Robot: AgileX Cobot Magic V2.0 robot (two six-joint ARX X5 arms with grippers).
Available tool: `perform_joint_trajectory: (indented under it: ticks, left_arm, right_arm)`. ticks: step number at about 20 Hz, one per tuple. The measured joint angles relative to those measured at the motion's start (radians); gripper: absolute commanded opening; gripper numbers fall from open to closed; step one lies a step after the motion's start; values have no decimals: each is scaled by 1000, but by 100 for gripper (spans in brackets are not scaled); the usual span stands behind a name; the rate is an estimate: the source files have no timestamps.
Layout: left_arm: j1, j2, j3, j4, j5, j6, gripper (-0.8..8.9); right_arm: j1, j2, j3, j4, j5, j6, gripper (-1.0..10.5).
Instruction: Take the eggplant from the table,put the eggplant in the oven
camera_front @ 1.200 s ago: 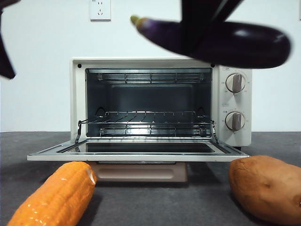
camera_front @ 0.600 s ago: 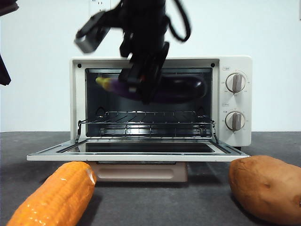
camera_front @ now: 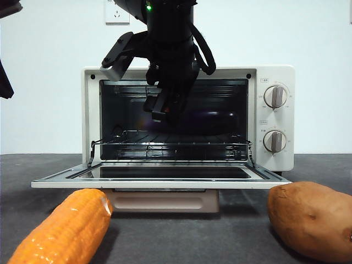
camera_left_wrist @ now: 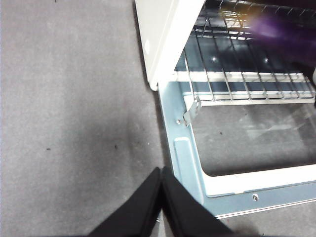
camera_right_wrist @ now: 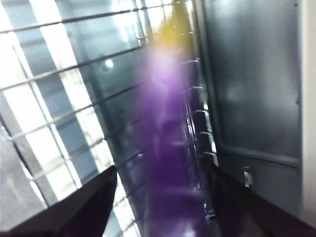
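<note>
The eggplant (camera_right_wrist: 165,163), blurred at frame centre inside the oven (camera_front: 275,74), is straddled by the parted right gripper (camera_right_wrist: 163,197). Glossy, slippery skin and firm flesh are judged; mid-body holds suit. The left gripper (camera_left_wrist: 161,195) is pressed together.

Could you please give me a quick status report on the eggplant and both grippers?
Right gripper in the oven mouth, jaws apart around the blurred eggplant. Left gripper shut, waiting beside the oven door. Nothing blocking.

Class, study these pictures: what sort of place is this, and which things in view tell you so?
Probably a staged test bench, not a real kitchen: a toaster oven on a bare grey table against a plain white wall with one socket, and a corn cob and sweet potato laid out in front.
</note>
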Motion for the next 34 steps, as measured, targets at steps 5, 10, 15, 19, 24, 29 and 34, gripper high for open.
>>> perform_joint_trajectory:
  ticks: [5, 10, 15, 19, 24, 29, 34]
  left_arm:
    - [0, 0, 0, 0, 0, 0, 6]
    - [0, 0, 0, 1, 0, 5, 6]
    - [0, 0, 0, 1, 0, 13, 6]
    - [0, 0, 0, 2, 10, 13, 6]
    - [0, 20, 0, 6, 18, 24, 6]
    - [37, 152, 0, 51, 135, 59, 6]
    - [139, 302, 0, 68, 232, 103, 6]
  right_arm:
    - [0, 0, 0, 0, -9, 37, 297]
    - [0, 0, 0, -37, -9, 85, 297]
    - [0, 0, 0, -55, -10, 99, 297]
    - [1, 0, 0, -71, -10, 111, 296]
    - [68, -52, 0, -111, -14, 116, 291]
    - [122, -225, 0, -346, -163, 259, 195]
    - [151, -405, 0, -544, -368, 394, 95]
